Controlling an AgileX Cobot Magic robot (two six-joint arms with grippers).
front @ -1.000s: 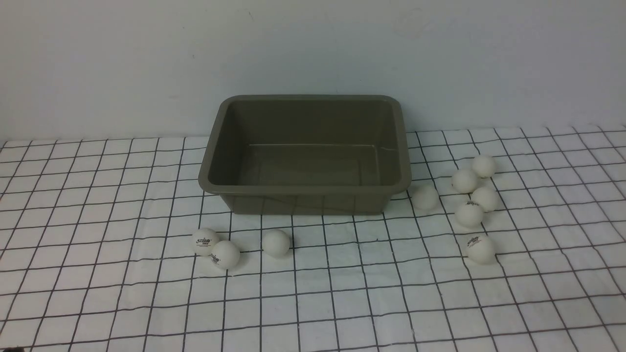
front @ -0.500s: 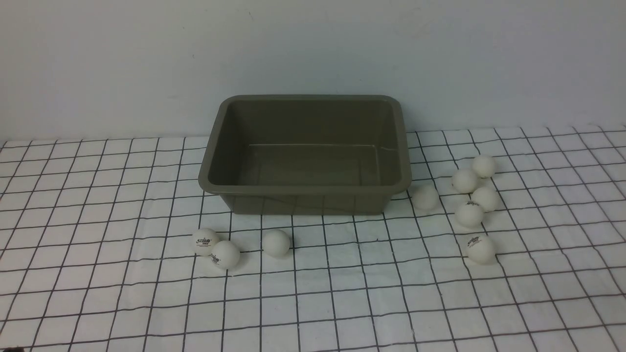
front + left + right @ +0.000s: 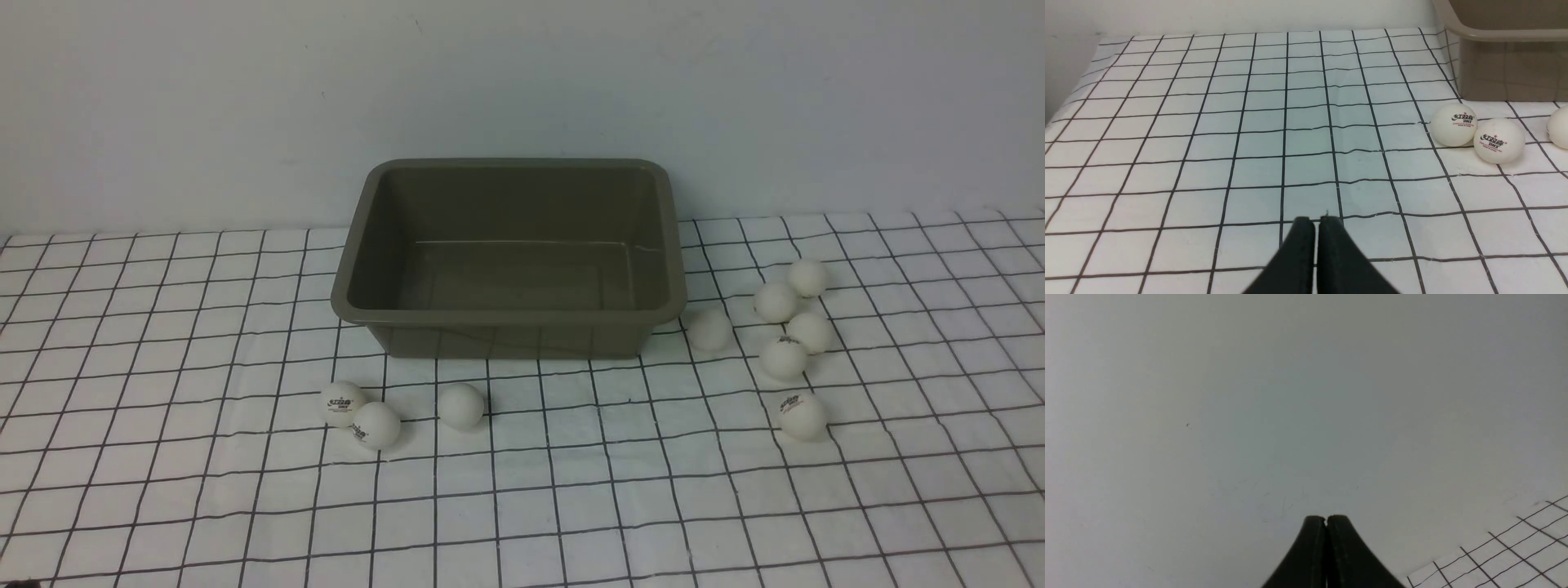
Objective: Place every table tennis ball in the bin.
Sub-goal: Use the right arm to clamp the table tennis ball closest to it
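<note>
Rectangular olive-grey plastic bin (image 3: 506, 317) stands empty at the back centre of the white black-gridded cloth (image 3: 163, 490). All nine small matte white table tennis balls (image 3: 461, 406) lie outside it: three near its front-left corner, six off its right side. Left gripper (image 3: 1317, 222) is clenched on nothing; the logo-printed pair (image 3: 1453, 124) lies ahead of it, off toward the bin. Right gripper (image 3: 1326, 519) is also clenched and empty, and faces the wall (image 3: 1249, 396), with no ball in its view. Judgement: the left arm is nearer the trio, the right arm nearer the six.
</note>
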